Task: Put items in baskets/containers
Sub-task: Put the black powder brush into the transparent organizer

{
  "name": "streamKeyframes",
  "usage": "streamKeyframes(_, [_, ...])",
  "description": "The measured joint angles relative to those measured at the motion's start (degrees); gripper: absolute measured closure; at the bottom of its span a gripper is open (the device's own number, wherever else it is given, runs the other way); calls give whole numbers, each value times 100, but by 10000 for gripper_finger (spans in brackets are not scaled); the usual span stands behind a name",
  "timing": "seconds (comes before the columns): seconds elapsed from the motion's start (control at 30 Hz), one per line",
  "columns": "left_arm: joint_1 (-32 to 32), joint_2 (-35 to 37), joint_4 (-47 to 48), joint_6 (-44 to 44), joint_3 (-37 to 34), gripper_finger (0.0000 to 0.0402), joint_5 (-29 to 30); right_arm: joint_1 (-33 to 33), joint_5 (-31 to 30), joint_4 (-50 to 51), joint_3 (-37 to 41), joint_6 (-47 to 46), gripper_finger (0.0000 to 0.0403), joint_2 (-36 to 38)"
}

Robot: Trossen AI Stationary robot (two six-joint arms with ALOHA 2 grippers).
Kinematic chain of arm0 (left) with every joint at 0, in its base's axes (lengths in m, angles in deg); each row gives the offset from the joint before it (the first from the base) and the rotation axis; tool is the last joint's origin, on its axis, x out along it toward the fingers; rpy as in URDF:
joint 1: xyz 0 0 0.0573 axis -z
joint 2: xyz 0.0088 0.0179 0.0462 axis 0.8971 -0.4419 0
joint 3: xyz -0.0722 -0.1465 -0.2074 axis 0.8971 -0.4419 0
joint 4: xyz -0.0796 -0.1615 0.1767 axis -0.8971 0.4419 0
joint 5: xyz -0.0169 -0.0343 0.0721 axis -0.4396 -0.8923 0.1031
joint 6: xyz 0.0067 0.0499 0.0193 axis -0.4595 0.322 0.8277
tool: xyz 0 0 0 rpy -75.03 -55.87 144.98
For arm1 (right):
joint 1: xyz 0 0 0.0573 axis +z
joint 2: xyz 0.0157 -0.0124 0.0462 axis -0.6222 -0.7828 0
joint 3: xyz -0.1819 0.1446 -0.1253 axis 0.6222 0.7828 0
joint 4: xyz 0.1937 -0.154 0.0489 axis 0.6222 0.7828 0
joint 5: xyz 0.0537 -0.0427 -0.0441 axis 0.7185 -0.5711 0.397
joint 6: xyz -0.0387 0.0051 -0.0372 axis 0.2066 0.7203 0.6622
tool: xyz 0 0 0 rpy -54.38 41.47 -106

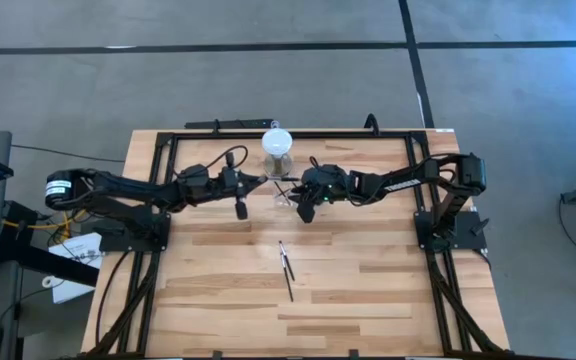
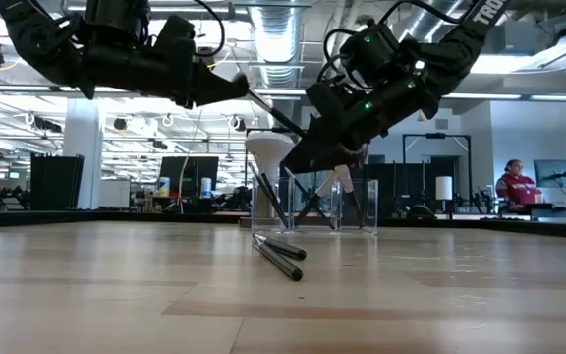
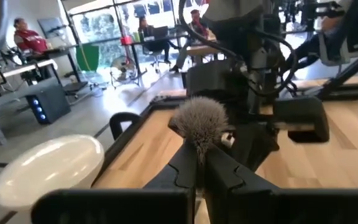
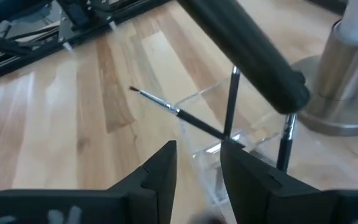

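Observation:
My left gripper (image 3: 197,171) is shut on a brush with a fluffy grey head (image 3: 197,119). It hovers beside the clear container (image 1: 284,192), left of it in the high view (image 1: 256,181). In the low view a thin dark shaft (image 2: 275,110) slants from its fingertips toward the container (image 2: 362,206). My right gripper (image 4: 197,162) is open just above the container's rim (image 4: 253,137), touching nothing. Several brushes stand leaning inside the container (image 4: 232,102); one (image 4: 166,107) pokes out over its edge. Two more brushes (image 1: 286,270) lie flat on the table. My left gripper pinches the brush between its two fingers by the bristles of the fluffy head (image 3: 199,149); the head sticks out past the fingertips. The brush is lifted clear of the table. Its handle is hidden behind the fluffy head in the wrist view.
A grey cylinder with a white round top (image 1: 278,145) stands right behind the container, close to both grippers (image 4: 347,74). A black frame (image 1: 168,140) runs along the table's edges. Bare wood lies around the two loose brushes (image 2: 281,258). People sit in the room beyond.

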Motion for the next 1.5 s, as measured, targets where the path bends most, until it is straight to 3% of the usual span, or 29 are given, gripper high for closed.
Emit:
streamKeyframes(0.33, [-2,351,993,-20,-2,392,81,0,127,-207,-31,-76,290,117])
streamKeyframes(0.83, [-2,1018,1975,-24,-4,392,224,117,124,-87,-170,-34,290,1324])
streamKeyframes(1.23, [-2,323,2099,-190,375,392,224,133,123,-87,-170,-34,290,1434])
streamKeyframes(1.5, [-42,-150,3754,-197,1255,392,224,48,119,-87,-170,-32,290,1434])
